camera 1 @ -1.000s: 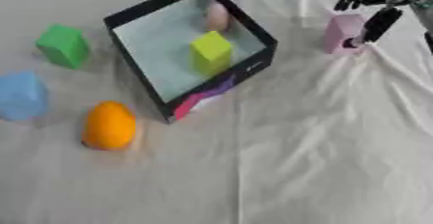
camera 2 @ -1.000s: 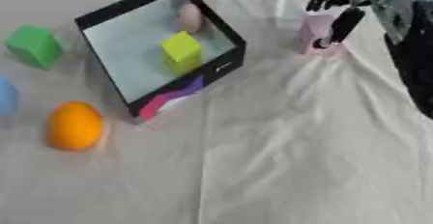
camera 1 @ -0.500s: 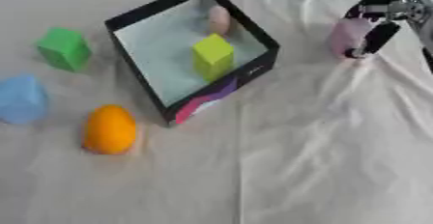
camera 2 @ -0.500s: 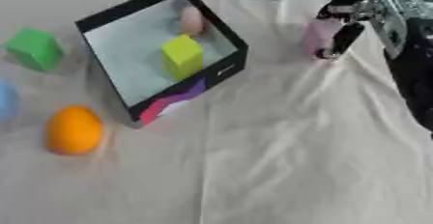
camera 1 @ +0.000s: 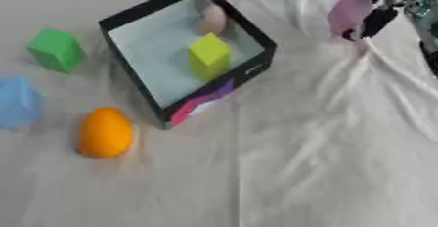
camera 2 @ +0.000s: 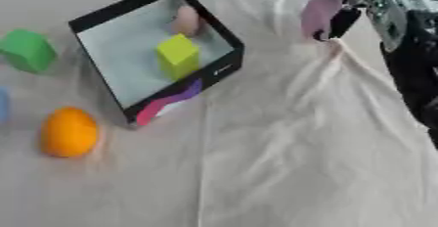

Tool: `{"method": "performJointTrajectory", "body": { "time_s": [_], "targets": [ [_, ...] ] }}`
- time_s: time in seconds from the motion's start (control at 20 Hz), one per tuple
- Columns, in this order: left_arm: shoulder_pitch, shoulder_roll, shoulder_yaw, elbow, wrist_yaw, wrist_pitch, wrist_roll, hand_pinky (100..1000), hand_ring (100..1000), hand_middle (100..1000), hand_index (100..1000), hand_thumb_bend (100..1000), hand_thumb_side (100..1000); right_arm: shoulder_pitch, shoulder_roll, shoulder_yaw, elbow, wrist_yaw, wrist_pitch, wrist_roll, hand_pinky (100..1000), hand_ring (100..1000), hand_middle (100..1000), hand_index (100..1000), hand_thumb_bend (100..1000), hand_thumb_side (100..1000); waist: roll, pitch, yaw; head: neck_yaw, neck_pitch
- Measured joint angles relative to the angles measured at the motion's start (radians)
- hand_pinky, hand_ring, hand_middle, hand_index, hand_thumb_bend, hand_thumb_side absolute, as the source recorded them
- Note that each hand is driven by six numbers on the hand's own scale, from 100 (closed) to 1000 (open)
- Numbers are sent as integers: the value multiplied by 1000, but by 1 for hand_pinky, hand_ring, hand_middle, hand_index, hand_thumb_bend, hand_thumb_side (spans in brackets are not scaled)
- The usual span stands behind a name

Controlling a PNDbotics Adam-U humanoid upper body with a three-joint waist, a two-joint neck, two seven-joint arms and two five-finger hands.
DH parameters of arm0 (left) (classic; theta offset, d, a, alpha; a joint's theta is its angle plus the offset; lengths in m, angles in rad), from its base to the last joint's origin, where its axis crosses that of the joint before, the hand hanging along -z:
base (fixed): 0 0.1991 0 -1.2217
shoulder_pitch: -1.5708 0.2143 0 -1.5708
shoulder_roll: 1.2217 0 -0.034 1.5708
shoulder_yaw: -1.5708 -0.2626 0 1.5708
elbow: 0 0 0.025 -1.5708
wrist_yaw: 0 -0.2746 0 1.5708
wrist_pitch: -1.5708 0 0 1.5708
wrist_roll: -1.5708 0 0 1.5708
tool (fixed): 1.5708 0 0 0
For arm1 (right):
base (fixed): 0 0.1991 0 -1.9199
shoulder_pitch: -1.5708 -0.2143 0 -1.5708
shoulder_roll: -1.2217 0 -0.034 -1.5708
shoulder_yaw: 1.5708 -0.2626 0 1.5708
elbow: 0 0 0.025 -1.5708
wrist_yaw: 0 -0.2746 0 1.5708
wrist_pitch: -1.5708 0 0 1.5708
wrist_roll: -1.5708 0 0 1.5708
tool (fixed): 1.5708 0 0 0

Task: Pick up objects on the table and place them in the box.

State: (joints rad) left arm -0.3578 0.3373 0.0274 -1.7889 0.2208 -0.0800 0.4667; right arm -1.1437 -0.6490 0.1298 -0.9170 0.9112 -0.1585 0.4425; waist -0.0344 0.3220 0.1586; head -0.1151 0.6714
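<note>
White cloth (camera 1: 325,162) covers the table, creased from 1 o'clock down toward the right edge; its lower half and the middle at 3 o'clock lie open. The black-walled box (camera 1: 261,45) sits at 11 o'clock, turned cornerwise, with a yellow block (camera 1: 208,55) and a pale pink egg (camera 1: 212,19) inside. Outside it, along the left edge, stand a green block (camera 1: 55,49) at 10 o'clock, a blue block (camera 1: 17,101) at 9, cut by the frame in the right eye view, and an orange (camera 1: 104,132) at 8, all apart from the box. At 1 o'clock, near the far edge, the right hand (camera 2: 346,18) has its fingers curled round a lilac block (camera 2: 320,14). Against a second ago, that block sits higher and nearer the top edge, its foot seemingly off the cloth. The left hand does not show.
</note>
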Motion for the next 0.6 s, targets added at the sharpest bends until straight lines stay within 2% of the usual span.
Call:
{"method": "performJointTrajectory", "body": {
  "time_s": [0.2,0.3,0.35,0.5,0.6],
  "targets": [
    [6,1,0,0,0,-1,1,855,831,801,789,166,686,-29,-2,21,-76,-67,14,37,700,593,571,671,411,100,0,-2,-6,2,8],
    [6,1,0,0,0,-2,1,856,833,803,790,169,682,-33,-2,32,-98,-86,19,50,708,605,582,680,420,121,0,-4,-2,-3,15],
    [7,1,0,0,1,-2,1,855,834,804,789,166,684,-46,3,45,-111,-96,15,57,710,610,588,682,419,168,0,-10,3,-8,19],
    [9,1,0,1,5,-3,2,851,834,807,805,169,687,-107,53,106,-164,-121,-17,95,718,614,594,686,365,160,0,-38,3,-18,23],
    [9,0,0,1,9,-3,7,851,837,807,801,174,682,-120,103,143,-175,-136,-41,126,716,614,593,685,385,177,0,-40,2,-19,23]
  ]
}}
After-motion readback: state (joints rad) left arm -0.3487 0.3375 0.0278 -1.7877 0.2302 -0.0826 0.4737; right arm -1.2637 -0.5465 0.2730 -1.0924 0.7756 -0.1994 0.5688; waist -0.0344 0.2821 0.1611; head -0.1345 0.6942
